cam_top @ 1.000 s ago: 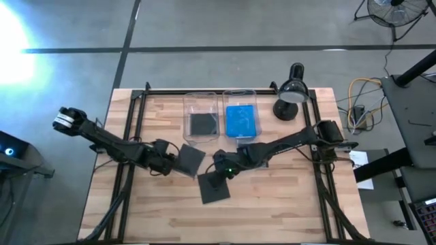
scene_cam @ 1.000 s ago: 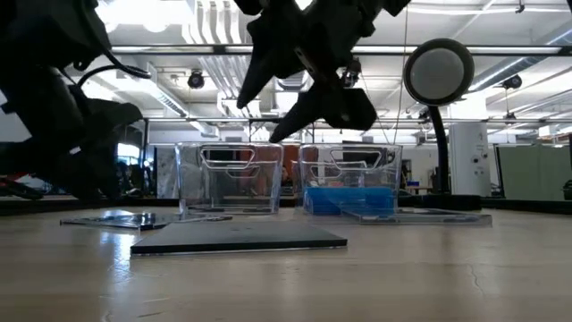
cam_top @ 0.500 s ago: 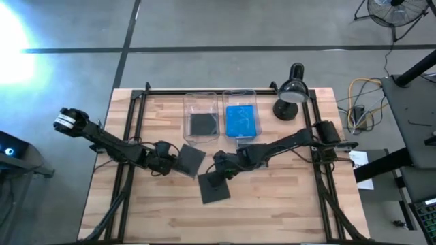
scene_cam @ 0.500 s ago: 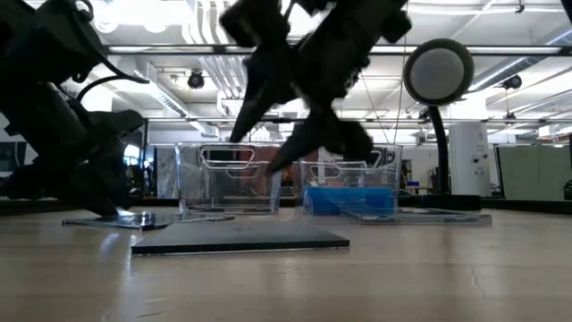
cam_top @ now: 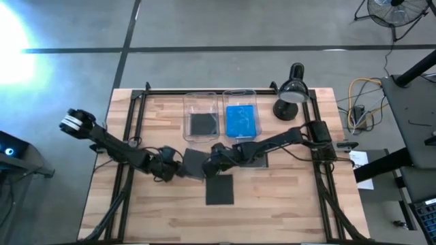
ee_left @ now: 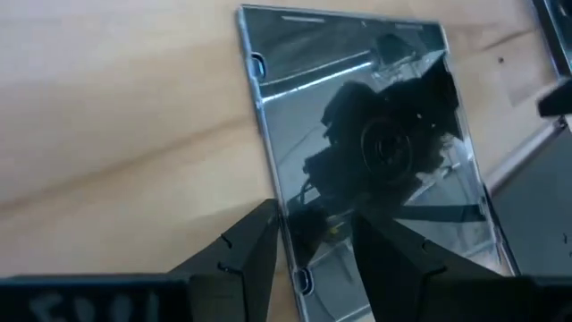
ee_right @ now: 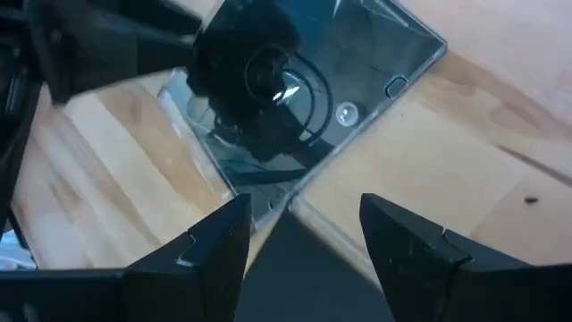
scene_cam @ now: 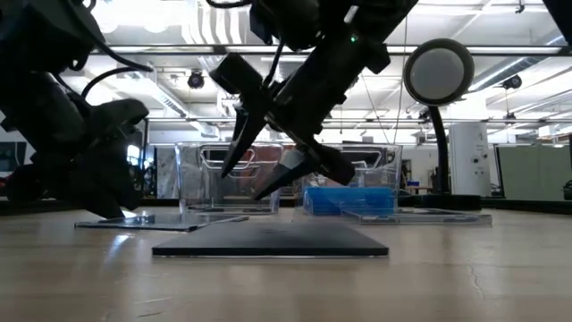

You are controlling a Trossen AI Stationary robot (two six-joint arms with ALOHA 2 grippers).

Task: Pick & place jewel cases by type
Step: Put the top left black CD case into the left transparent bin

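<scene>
Left gripper (cam_top: 172, 167) sits low at the table's middle-left, fingers (ee_left: 255, 255) parted and straddling the near edge of a dark glossy square jewel case (cam_top: 193, 163) lying flat on the light wooden table (cam_top: 286, 204); wrist view shows the case edge between the fingertips, but whether they actually pinch it can't be told. Right gripper (cam_top: 215, 158) reaches in from the right side to the same case's opposite edge, fingers (ee_right: 214, 255) partly open, nothing held, hovering just above the spot where that case meets a second dark matte square jewel case (cam_top: 219, 190). Second case lies flat nearer the table's front edge, just beside the glossy one, corner touching or overlapping, can't tell which. In the low view the matte case (scene_cam: 268, 241) is the nearest thing, the glossy case (scene_cam: 156, 221) behind it to the picture's left under the left arm. At the table's back, two clear plastic bins side by side: left clear bin (cam_top: 201, 102) holds a dark square case (cam_top: 203, 124), right clear bin (cam_top: 240, 96) holds bright blue square cases (cam_top: 241, 120), count in the stack not visible. Black desk lamp (cam_top: 290, 95) stands at the back right corner.
</scene>
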